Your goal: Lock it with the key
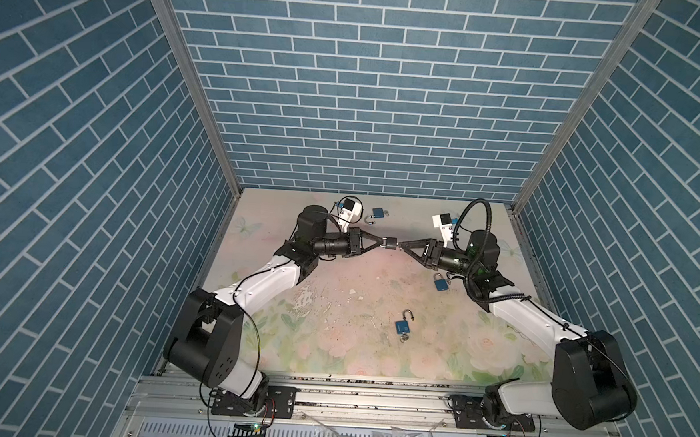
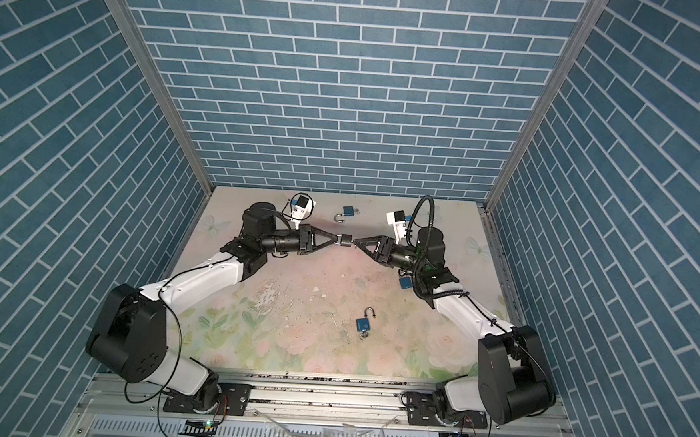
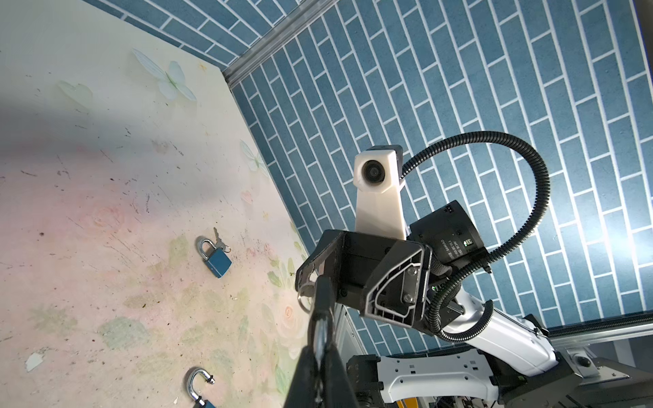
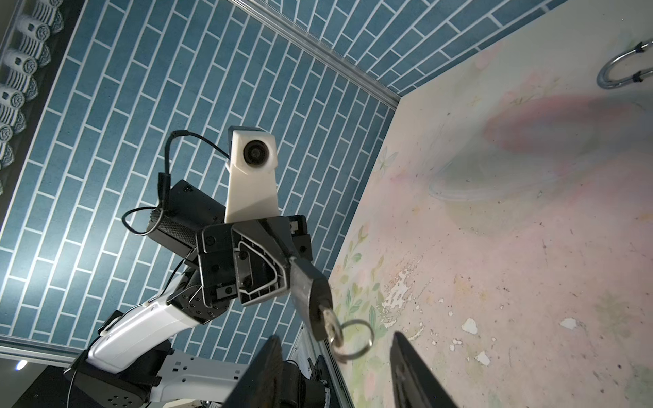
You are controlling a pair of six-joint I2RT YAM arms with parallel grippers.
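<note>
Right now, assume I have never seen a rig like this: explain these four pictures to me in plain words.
A robot's left arm and right arm stand at the front of a flowered table. Two pictures look down from overhead; the other two come from a camera on each wrist. Three blue padlocks lie on the table: the back padlock, the padlock beside the right arm, and the front padlock, shackle open. The left end effector is shut on a fourth padlock with a key in it. The right end effector is open, its fingers either side of that key.
</note>
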